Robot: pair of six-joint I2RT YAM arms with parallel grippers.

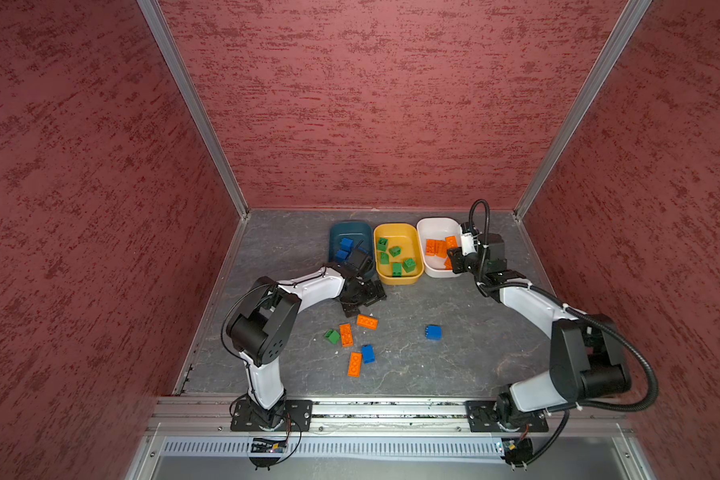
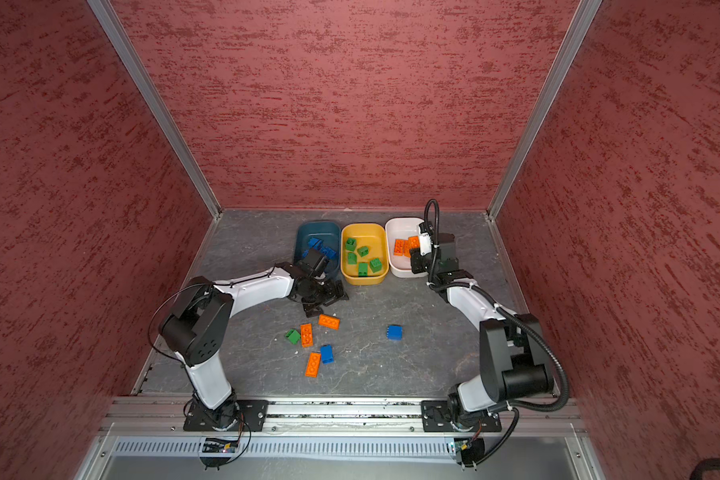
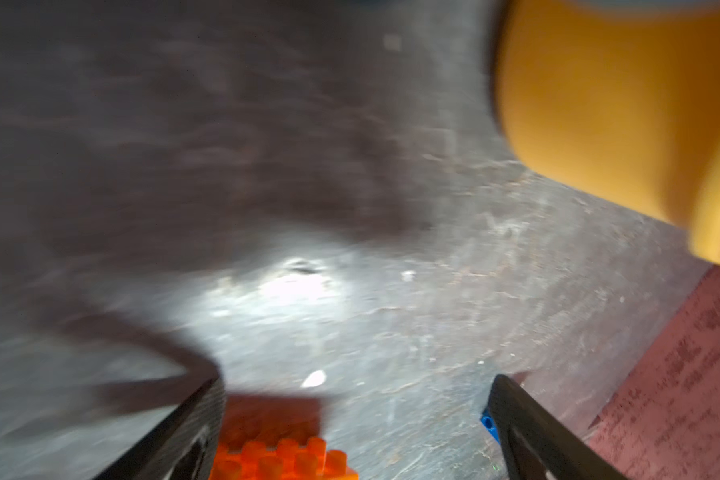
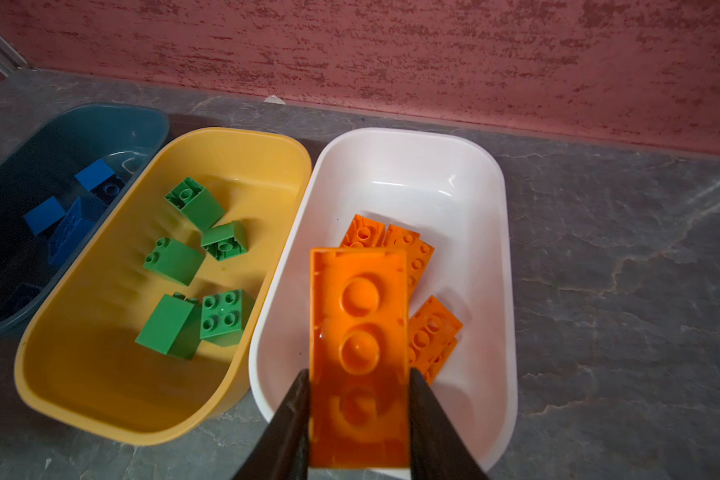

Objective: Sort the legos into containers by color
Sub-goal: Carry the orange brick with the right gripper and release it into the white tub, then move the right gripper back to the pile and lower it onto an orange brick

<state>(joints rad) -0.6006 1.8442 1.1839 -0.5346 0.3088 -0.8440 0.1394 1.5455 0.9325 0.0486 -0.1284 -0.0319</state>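
Along the back wall of the grey table (image 1: 454, 365) we record three containers side by side: teal tub (image 1: 350, 226), yellow tub (image 1: 413, 243), white tub (image 1: 433, 224). Teal tub: blue legos (image 1: 345, 244); we cannot count them, as the left arm covers part of the tub. Yellow tub: five green legos (image 4: 194, 203), lying at odd angles. White tub: orange legos (image 4: 416, 249), several flat pieces heaped together. Right gripper (image 4: 360, 374): over the white tub, fingers pressed against both long sides of a long orange lego (image 4: 358, 316), its hollow underside facing the wrist camera, above the heap. Left gripper (image 3: 356, 380): fingers spread wide with nothing between them, low over the table just in front of the teal and yellow tubs. Loose on the table, nearer the arm bases, we count six pieces. Three are loose orange legos (image 1: 367, 322), one is a loose green lego (image 1: 332, 336) just beside them, and one is a loose blue lego (image 1: 367, 353) among them. The sixth, a lone blue lego (image 1: 433, 332), sits well apart to the right. Left wrist view, blurred: a studded orange lego (image 3: 283, 457) lies just beside one finger.
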